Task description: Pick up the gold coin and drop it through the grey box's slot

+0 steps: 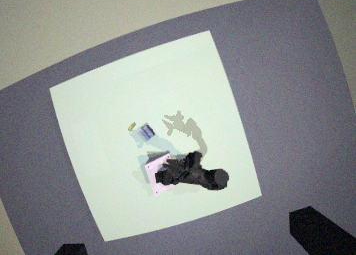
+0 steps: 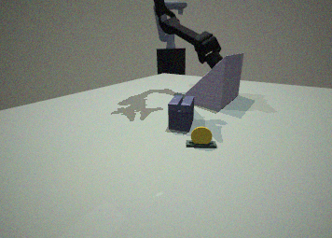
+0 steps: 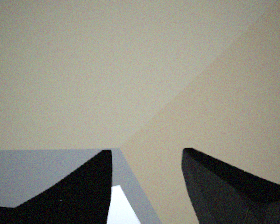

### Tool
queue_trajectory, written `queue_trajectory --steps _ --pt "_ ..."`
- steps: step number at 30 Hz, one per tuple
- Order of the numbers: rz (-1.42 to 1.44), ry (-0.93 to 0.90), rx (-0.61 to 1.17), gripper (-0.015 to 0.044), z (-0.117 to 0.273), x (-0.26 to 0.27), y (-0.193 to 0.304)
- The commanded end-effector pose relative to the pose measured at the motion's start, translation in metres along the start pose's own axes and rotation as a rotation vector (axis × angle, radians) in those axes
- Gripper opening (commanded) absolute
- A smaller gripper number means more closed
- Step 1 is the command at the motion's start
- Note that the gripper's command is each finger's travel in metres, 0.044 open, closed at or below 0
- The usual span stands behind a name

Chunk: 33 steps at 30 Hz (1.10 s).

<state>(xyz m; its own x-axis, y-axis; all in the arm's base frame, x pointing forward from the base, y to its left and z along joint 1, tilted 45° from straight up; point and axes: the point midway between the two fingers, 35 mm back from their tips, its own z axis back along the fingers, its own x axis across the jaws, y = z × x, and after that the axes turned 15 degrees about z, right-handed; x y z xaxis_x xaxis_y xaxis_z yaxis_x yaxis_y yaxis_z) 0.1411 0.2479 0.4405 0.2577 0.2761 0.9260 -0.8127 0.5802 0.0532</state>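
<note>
Hand [image 2: 213, 61] empty and half-closed, up high beside the grey wedge [image 2: 219, 85], well apart from the coin [image 2: 201, 134] upright in its holder [image 2: 201, 144] near the slotted box [image 2: 180, 111] — risky: narrowed jaws descending could clip and topple it.

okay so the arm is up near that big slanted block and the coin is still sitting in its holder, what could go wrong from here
The gripper, partly closed and empty, hangs high above the slanted block; a low swing could clip it. The gold coin stands on edge in its holder, so an off-centre approach might topple it. The grey box sits just behind the coin, leaving little room on that side.
</note>
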Motion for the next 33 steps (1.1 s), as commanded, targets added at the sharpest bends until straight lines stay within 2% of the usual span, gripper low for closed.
queue_trajectory --steps 1,10,17,23,29,33 --pt "0.042 0.16 -0.097 0.0161 -0.055 -0.026 -0.018" --pt "0.124 0.584 -0.32 0.0161 -0.169 -0.12 -0.087" --pt "0.205 0.945 -0.468 0.0161 -0.221 -0.221 -0.149" --pt "0.285 1.27 -0.541 0.0161 -0.235 -0.316 -0.199" --pt "0.372 1.604 -0.551 0.0161 -0.223 -0.414 -0.238" --pt "0.392 1.685 -0.545 0.0161 -0.214 -0.436 -0.247"
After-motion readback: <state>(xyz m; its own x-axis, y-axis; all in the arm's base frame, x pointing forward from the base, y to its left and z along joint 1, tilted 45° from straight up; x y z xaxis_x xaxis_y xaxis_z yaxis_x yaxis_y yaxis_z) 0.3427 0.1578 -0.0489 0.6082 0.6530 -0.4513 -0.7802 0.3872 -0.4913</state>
